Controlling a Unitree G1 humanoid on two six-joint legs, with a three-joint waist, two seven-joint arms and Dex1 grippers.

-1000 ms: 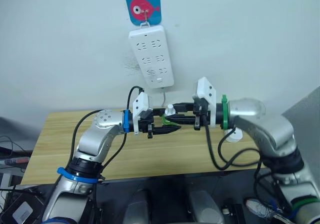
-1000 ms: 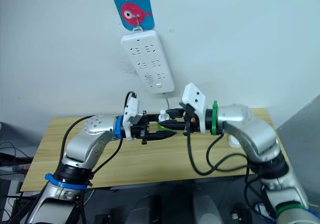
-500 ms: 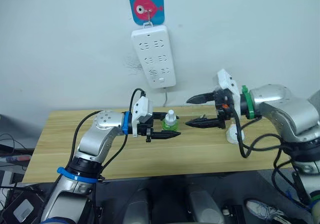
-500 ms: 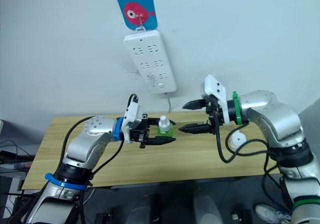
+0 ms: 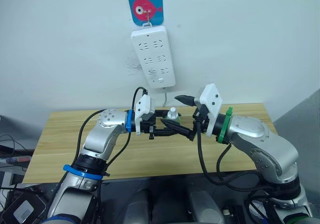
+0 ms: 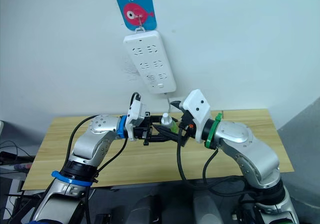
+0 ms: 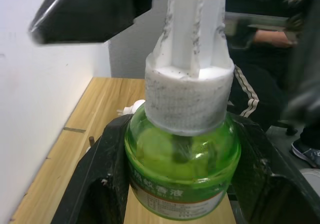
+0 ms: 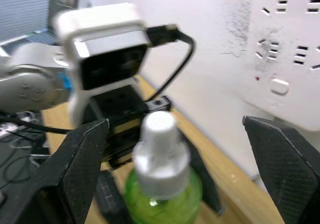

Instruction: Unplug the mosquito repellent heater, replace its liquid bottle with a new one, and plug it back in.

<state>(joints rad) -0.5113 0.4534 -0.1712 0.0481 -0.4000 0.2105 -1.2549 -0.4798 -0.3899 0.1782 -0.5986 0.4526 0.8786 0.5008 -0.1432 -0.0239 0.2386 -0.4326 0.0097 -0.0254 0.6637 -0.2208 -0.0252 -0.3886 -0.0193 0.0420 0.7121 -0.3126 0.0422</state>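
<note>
My left gripper (image 5: 170, 122) is shut on a green liquid bottle (image 5: 173, 117) with a white cap and holds it upright above the wooden table (image 5: 55, 149). In the left wrist view the bottle (image 7: 182, 159) sits between both black fingers (image 7: 102, 184). My right gripper (image 5: 184, 116) is open and straddles the bottle, one finger above and one below. The right wrist view has the bottle (image 8: 162, 181) between its spread fingers (image 8: 82, 166). My right arm hides the mosquito repellent heater in the eye views. A small white rounded piece (image 7: 131, 106) lies on the table beyond the bottle; I cannot tell what it is.
A long white power strip (image 5: 154, 56) hangs on the wall from a blue fish hook (image 5: 146, 5), right above the grippers. Black cables loop under my right arm (image 5: 215, 169). A person in dark striped trousers (image 7: 250, 101) sits beyond the table's end.
My right gripper, which had opened and drawn away to the right, has swung back and now brackets the bottle. My left gripper has kept its hold and barely moved.
</note>
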